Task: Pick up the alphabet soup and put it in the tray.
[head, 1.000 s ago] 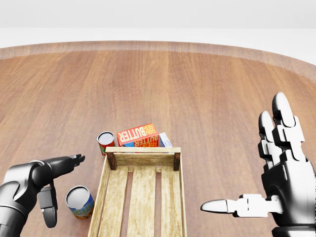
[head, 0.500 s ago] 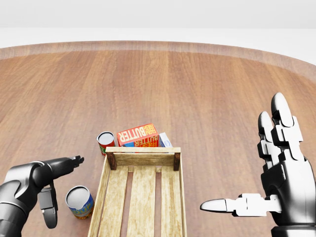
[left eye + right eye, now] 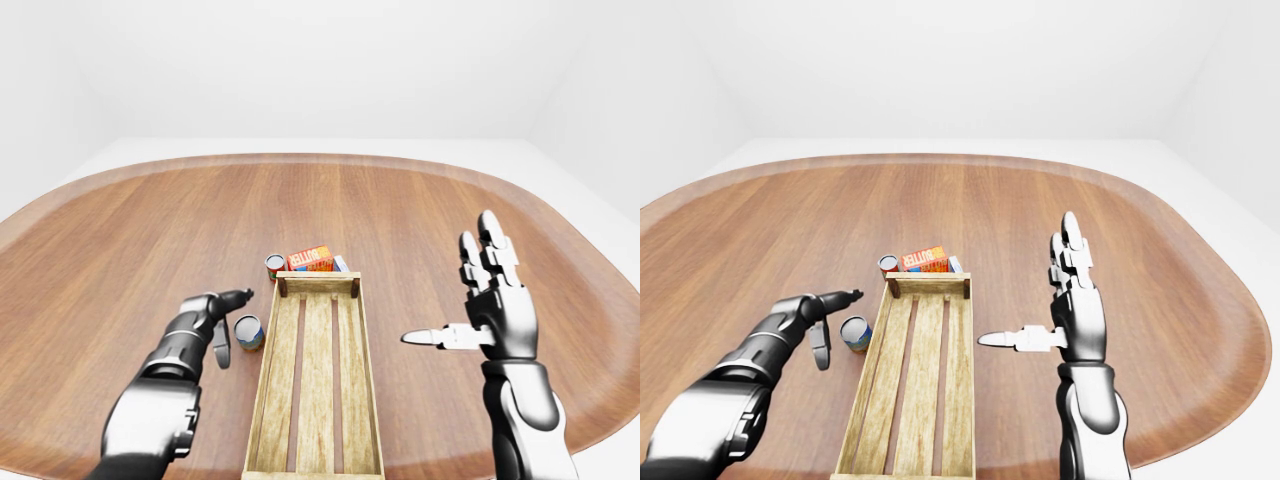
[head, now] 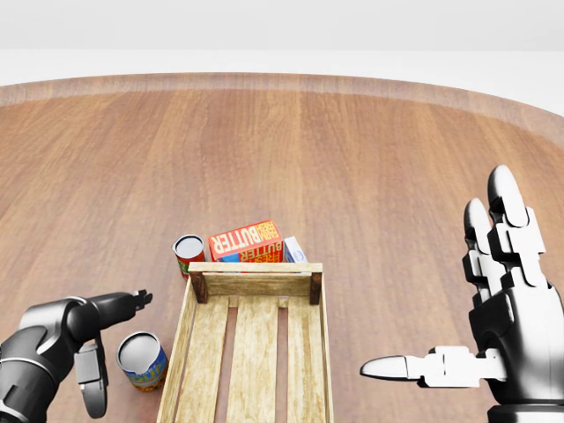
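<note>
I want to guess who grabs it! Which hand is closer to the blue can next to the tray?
Left. The left hand is right beside the blue can, open. The right hand is across the tray, far off.

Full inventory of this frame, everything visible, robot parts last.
Table: 1, brown wood, rounded, fills the view.
Tray: 1, pale wooden slats, bottom centre of head view, nothing in it.
Can with blue-and-orange label: 1, upright, left of the tray, by the left hand.
Red can: 1, upright, at the tray's upper left corner.
Butter box: 1, red-orange, above the tray's top edge.
Small box: 1, white and blue, right of the butter box, mostly hidden.
Left hand: dark, open, beside the blue-label can, not touching.
Right hand: silver, open, fingers up, right of the tray.
</note>
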### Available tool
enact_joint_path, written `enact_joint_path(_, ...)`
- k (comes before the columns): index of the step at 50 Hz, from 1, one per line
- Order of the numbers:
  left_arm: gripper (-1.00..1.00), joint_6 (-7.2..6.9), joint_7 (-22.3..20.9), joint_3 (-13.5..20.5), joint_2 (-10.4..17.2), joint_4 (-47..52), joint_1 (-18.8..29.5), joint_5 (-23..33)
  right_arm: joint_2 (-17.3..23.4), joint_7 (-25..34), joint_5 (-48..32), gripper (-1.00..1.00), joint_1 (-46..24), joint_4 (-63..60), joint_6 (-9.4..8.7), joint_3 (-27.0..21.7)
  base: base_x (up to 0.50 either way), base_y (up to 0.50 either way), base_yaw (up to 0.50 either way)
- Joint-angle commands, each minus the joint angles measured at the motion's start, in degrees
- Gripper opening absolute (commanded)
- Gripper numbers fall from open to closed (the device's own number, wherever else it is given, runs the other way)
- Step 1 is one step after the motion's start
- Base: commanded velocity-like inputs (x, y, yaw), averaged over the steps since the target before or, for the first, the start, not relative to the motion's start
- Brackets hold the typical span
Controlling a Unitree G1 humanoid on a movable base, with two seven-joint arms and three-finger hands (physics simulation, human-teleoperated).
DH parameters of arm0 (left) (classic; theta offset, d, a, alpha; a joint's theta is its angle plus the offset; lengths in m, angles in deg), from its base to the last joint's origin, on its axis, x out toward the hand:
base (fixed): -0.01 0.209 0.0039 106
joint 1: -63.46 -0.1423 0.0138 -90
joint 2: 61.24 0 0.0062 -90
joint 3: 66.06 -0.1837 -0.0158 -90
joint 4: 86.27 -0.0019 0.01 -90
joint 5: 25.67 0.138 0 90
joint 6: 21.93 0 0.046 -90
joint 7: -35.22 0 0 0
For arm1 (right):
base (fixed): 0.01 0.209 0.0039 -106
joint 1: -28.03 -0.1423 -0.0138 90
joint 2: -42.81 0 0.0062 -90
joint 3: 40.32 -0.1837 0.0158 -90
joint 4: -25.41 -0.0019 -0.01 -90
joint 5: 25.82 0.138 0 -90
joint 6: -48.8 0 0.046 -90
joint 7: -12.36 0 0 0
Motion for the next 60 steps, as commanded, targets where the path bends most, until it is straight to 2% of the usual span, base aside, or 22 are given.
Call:
enact_joint_path(1,1.00,0.00,1.9,-0.6,-0.5,-2.7,0.3,0.8,-0.1,0.1,-0.3,1.00,0.0,0.0,0.00,0.1,0.00,0.00,0.00)
enact_joint_path(5,1.00,0.00,2.5,-0.6,-0.8,-3.5,0.4,1.0,0.0,0.1,-0.3,1.00,0.0,0.1,0.00,0.2,0.00,0.00,0.00)
enact_joint_path(10,1.00,-0.44,2.5,-0.4,-0.8,-3.9,0.6,1.1,0.0,0.1,-0.2,1.00,0.0,0.2,0.00,0.2,0.00,0.00,0.00)
enact_joint_path(11,1.00,-0.99,2.8,-0.5,-0.8,-4.0,0.7,1.3,0.0,0.1,-0.2,1.00,0.0,0.2,0.00,0.3,0.00,0.00,0.00)
enact_joint_path(23,1.00,-1.68,2.5,-0.1,-0.6,-4.7,0.6,1.1,0.0,-0.1,-0.3,1.00,-0.2,0.5,0.00,0.5,0.00,0.00,0.00)
enact_joint_path(37,1.00,-5.49,4.9,-0.3,-0.8,-5.1,1.8,2.6,0.1,-0.1,0.0,1.00,-0.4,0.7,0.00,0.4,0.00,0.00,0.00)
enact_joint_path(42,1.00,-5.26,4.7,-0.2,-1.0,-5.0,1.8,2.7,0.1,-0.1,-0.1,1.00,-0.4,0.8,0.00,0.5,0.00,0.00,0.00)
enact_joint_path(48,1.00,-6.86,6.6,-0.2,-1.3,-5.3,2.3,3.2,0.1,-0.1,-0.1,1.00,-0.3,0.8,0.00,0.6,0.00,0.00,0.00)
enact_joint_path(60,1.00,-7.83,8.6,-0.4,-2.2,-5.6,2.4,4.1,0.0,0.0,-0.2,1.00,-0.2,0.5,0.00,0.5,0.00,0.00,0.00)
